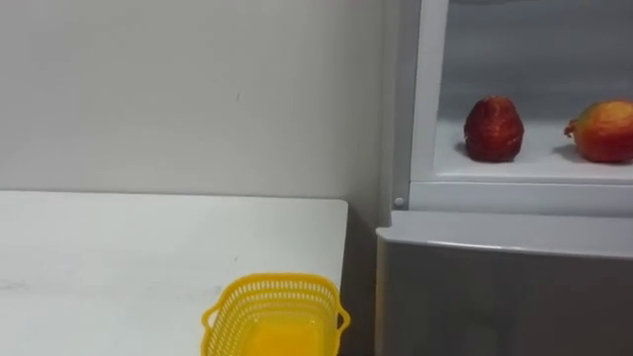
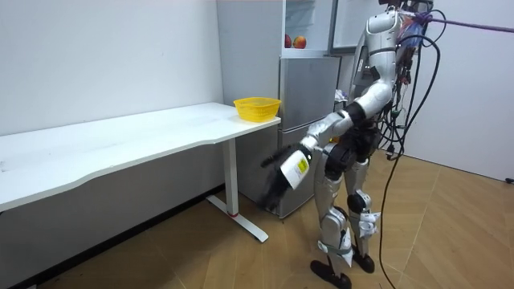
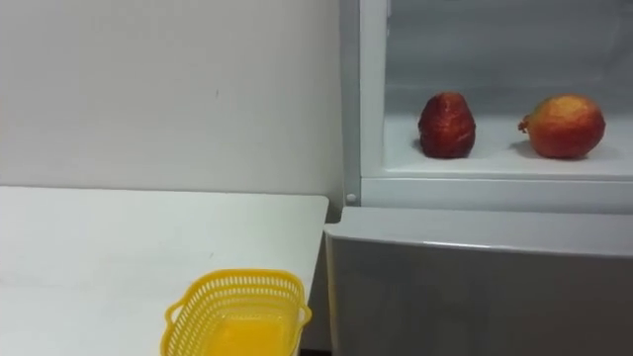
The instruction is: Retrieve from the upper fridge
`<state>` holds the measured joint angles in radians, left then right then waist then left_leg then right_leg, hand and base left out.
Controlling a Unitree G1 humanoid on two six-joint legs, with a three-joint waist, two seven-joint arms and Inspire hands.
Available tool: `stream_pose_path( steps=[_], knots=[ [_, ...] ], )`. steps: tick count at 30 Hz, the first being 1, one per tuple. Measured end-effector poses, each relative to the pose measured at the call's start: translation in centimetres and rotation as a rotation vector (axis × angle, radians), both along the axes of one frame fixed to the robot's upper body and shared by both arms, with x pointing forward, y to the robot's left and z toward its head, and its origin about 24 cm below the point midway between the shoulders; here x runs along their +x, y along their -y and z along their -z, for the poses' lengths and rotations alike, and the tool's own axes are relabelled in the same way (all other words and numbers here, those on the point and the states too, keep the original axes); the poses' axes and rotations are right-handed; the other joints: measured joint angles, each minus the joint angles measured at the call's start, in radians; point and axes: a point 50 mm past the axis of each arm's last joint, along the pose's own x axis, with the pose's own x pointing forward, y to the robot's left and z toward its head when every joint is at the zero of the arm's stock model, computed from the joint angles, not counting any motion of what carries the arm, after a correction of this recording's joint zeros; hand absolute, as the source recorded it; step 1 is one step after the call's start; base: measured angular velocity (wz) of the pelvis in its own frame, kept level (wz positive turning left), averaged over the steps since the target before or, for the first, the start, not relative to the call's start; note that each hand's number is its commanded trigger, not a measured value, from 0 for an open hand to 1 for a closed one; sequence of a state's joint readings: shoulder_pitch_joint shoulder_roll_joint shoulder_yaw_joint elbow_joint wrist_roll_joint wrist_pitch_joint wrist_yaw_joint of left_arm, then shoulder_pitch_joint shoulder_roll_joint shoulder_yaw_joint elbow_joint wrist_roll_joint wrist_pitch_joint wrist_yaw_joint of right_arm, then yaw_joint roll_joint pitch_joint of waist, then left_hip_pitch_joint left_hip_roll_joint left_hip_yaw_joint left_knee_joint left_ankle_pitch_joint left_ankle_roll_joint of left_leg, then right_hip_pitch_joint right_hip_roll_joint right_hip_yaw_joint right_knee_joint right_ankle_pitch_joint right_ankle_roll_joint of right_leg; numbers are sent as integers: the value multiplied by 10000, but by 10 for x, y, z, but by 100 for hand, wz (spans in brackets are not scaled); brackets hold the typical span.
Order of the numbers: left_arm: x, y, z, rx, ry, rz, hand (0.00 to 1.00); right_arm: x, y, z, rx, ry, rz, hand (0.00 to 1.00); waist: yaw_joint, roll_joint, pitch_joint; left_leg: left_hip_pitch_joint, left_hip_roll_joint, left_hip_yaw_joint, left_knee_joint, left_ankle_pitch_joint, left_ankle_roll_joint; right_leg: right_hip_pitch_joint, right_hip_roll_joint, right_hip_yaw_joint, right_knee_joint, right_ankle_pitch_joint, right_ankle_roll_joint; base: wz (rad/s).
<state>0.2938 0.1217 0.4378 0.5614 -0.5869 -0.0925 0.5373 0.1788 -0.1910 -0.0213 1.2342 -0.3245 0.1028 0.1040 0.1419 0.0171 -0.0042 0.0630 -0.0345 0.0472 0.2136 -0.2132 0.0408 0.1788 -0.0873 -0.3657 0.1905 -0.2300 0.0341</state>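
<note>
Fridge open. Left hand low, fingers' state: can't tell. Approach red fruit level w/ shelf; wrap fully before lifting.

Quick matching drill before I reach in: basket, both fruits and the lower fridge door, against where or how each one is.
Things:
1. yellow basket
2. dark red fruit
3. red-orange fruit
4. lower fridge door

Places or states:
A. shut, beneath the shelf
B. on the fridge shelf, the right-hand one of two
C. on the white table, at the corner beside the fridge
D. on the fridge shelf, the left-hand one of two

Pairs: 1-C, 2-D, 3-B, 4-A.
</note>
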Motion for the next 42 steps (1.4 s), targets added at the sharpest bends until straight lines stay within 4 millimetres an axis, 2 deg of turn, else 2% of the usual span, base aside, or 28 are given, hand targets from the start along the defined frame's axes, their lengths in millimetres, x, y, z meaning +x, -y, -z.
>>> stream_pose_path(
  steps=[5, 9, 11, 14, 18, 23, 26, 31, 34, 42],
  knots=[
    [-35, 20, 34, -1669, -1353, -683, 0, -1, -1, 0, 7, -145, -126, 0, -32, -78, 21, 98, 1, 22, 5, -1, 2, 62, 7, 80, -28, 1, 1, -7],
    [-57, 35, 48, -2478, -2099, -733, 0, -5, -1, 0, 61, -400, -48, 0, -12, -72, 28, 180, 28, 103, 7, -8, 2, 110, 4, 121, -40, 1, 0, -5],
    [-70, 44, 56, -2918, -2902, 17, 0, -6, -1, 1, 134, -527, -35, 0, -59, -78, 29, 163, 30, 117, 66, -8, 1, 134, -15, 101, -46, 1, -2, 0],
    [-77, 57, 65, -3716, -3653, 1238, 0, -7, -2, 1, 203, -657, 70, 0, -116, -95, 38, 149, 28, 163, 95, -5, 7, 142, -70, 91, -61, -6, -9, 0],
    [-76, 72, 72, -4717, -4128, 2802, 0, -8, -5, 1, 332, -861, 37, 0, -409, -168, 42, -6, 22, 98, 211, -18, 32, 102, -47, 92, -194, -6, -10, 7],
    [-68, 85, 76, -5812, -3659, 4321, 0, -12, -5, 1, 346, -1213, 169, 0, -789, -208, 41, 0, 21, 99, 183, -20, 28, 110, -12, 128, -190, -6, -10, 0],
    [-59, 94, 78, -6230, -3558, 5307, 0, -10, -7, 2, 355, -1210, 144, 0, -879, -214, 41, 81, 49, 227, 88, -18, 25, 89, -13, 269, -187, -5, -11, -12],
    [-56, 89, 77, -6341, -3678, 6318, 0, 4, -10, 3, 435, -797, 103, 0, -994, -201, 46, 193, 66, 447, -57, -33, 14, 6, 38, 622, -169, -5, -11, -18],
    [-55, 85, 76, -6183, -3971, 6950, 0, 15, -11, 3, 336, -398, 168, 0, -1112, -191, 54, 186, 56, 493, -106, -39, 31, -41, 58, 657, -161, 16, 17, -7],
    [-43, 83, 75, -5725, -4172, 7793, 0, 21, -11, 3, -154, 158, 136, 0, -1091, -179, 102, 96, 79, 660, -168, -47, 41, -232, 64, 859, -53, 35, 24, -6]
  ],
)
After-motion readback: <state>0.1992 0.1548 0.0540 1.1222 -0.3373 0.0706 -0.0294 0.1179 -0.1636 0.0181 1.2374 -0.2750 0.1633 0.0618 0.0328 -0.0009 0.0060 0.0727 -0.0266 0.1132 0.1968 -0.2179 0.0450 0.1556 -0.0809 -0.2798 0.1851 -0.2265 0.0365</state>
